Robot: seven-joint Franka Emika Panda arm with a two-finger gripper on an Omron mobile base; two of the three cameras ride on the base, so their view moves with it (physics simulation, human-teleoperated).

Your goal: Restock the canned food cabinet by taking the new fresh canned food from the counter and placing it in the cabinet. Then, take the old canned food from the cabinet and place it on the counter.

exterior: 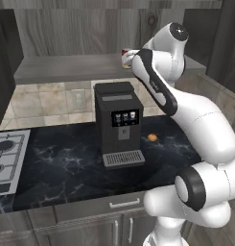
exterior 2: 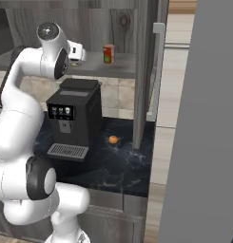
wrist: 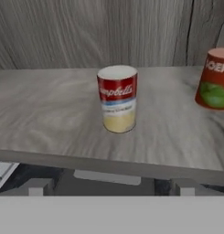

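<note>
The new fresh canned food (wrist: 216,78) already stands upright on the cabinet (wrist: 49,109) shelf – first half done – while the old canned food (wrist: 117,98) waits left of it, ungrasped, before the gripper (wrist: 111,186), whose fingers stand apart and empty.

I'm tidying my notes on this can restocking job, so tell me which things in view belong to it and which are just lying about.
Part of the job:
- old canned food, upright on the cabinet shelf
- new fresh canned food, also on that shelf
- counter

Just lying about:
- coffee machine
- small orange thing on the counter
- stove
</note>
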